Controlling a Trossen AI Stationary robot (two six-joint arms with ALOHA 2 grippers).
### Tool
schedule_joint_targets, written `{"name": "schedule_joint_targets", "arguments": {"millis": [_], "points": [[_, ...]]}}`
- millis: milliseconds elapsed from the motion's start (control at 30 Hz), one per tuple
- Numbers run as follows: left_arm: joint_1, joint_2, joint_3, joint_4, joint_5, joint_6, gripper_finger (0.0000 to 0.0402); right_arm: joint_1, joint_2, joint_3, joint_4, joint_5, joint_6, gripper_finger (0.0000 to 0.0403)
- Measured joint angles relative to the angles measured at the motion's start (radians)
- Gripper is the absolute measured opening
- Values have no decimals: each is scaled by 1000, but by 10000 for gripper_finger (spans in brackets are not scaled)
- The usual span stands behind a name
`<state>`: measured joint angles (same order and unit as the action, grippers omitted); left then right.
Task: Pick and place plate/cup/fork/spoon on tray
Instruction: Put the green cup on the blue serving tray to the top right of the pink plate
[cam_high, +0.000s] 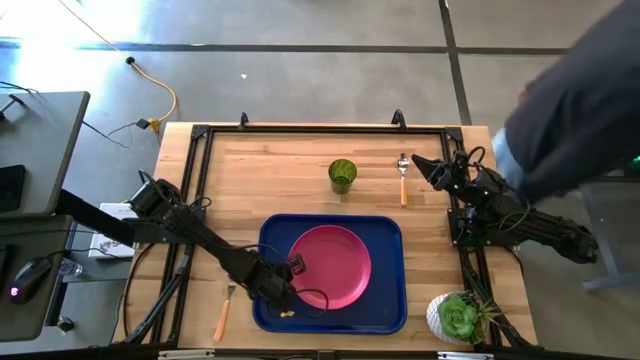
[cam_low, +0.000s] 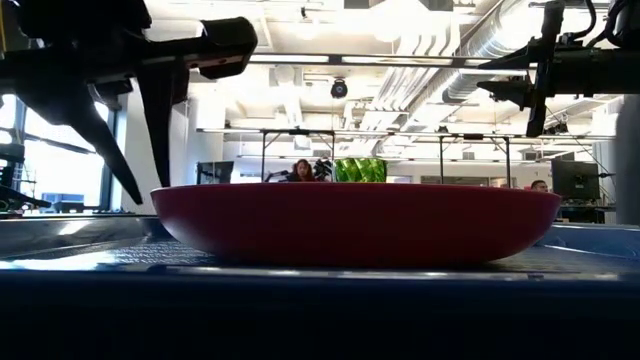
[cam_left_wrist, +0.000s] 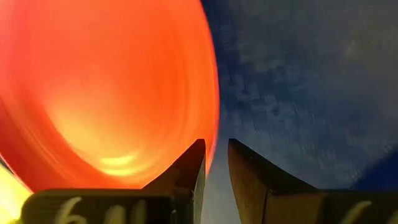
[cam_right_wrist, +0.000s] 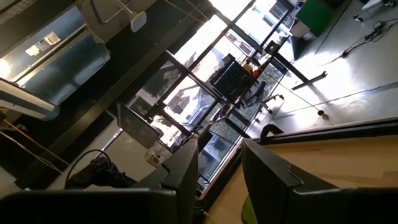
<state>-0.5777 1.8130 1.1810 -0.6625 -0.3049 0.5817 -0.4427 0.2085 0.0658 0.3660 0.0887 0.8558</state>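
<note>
The pink-red plate (cam_high: 330, 265) lies flat on its base in the dark blue tray (cam_high: 392, 300). My left gripper (cam_high: 288, 270) is at the plate's left rim, pointing down. Its fingers are a little apart, one over the plate and one outside the rim (cam_left_wrist: 211, 124), with tray showing between them. In the low view (cam_low: 150, 195) its tips stand at the rim. The green cup (cam_high: 342, 175) stands upright on the table beyond the tray. The spoon (cam_high: 403, 180) lies to the cup's right. The fork (cam_high: 225, 312) lies left of the tray. My right gripper (cam_high: 418, 163) is open and empty, above the table near the spoon.
A white pot with a green succulent (cam_high: 455, 318) stands at the near right corner. A person in dark clothing is beyond the table's right edge. A small yellow bit (cam_high: 287, 314) is on my left gripper. Bare wood lies across the far half of the table.
</note>
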Motion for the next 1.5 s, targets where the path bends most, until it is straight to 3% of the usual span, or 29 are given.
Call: {"name": "schedule_joint_targets", "arguments": {"millis": [633, 967, 1233, 1500], "points": [[0, 0, 175, -410, -14, -297, 60, 0, 0, 1, 12, -91, 0, 114], [19, 0, 209, -635, -12, -552, 60, 0, 0, 93, 7, -93, -81, 114], [52, -37, 206, -715, 17, -656, 60, 0, 24, 209, -213, -93, -132, 114], [128, -193, 206, -704, -13, -676, 60, 0, 181, 366, -416, -98, -186, 114]]}}
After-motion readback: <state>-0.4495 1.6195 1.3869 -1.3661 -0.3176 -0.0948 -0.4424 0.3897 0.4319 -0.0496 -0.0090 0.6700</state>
